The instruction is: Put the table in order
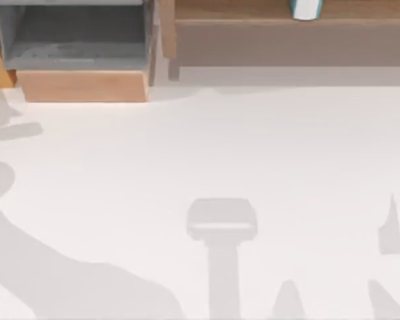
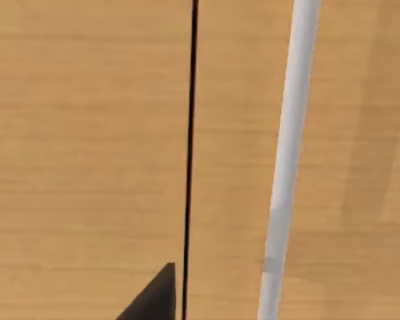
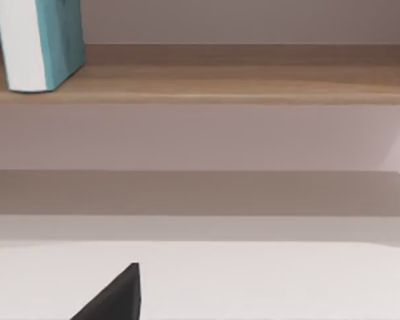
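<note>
The white table (image 1: 253,147) spreads across the top view, bare apart from grey shadows of the arms along its left side and near edge. A dark corner of my left gripper (image 2: 153,297) shows in the left wrist view, close in front of a light-wood panel (image 2: 87,133) with a thin black seam (image 2: 190,133) and a white strip (image 2: 290,133). In the right wrist view a dark corner of my right gripper (image 3: 113,297) hangs over the table (image 3: 287,280), facing the shelf.
A light-wood box (image 1: 83,85) with a grey inside stands at the back left. Along the back right runs a long brown shelf (image 1: 287,40) (image 3: 220,83), and a teal and white book (image 1: 305,9) (image 3: 43,43) stands upright on it.
</note>
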{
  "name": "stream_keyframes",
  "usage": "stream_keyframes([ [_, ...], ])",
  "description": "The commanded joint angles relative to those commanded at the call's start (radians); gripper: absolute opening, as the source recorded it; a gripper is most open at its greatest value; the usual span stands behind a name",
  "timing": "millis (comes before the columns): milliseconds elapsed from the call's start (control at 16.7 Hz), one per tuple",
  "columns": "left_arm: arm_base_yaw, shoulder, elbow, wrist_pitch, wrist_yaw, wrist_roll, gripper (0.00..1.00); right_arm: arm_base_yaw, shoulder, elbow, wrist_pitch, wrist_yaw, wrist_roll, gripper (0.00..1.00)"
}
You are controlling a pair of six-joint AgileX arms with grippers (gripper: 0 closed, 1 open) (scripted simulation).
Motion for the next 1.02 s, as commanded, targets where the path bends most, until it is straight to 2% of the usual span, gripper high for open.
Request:
stream_keyframes([
  [300,0.026,-0.049,-0.12,0.063,0.029,0.001,1.0,0.0,0.0,0.0,0.0,0.0,0.0,1.0],
  [660,0.012,-0.052,-0.129,0.059,0.028,-0.008,1.0,0.0,0.0,0.0,0.0,0.0,0.0,1.0],
  [840,-0.077,-0.105,-0.187,0.019,0.013,-0.085,1.0,0.0,0.0,0.0,0.0,0.0,0.0,1.0],
  [1020,-0.253,-0.168,-0.255,-0.051,-0.037,-0.231,1.0,0.0,0.0,0.0,0.0,0.0,0.0,1.0],
])
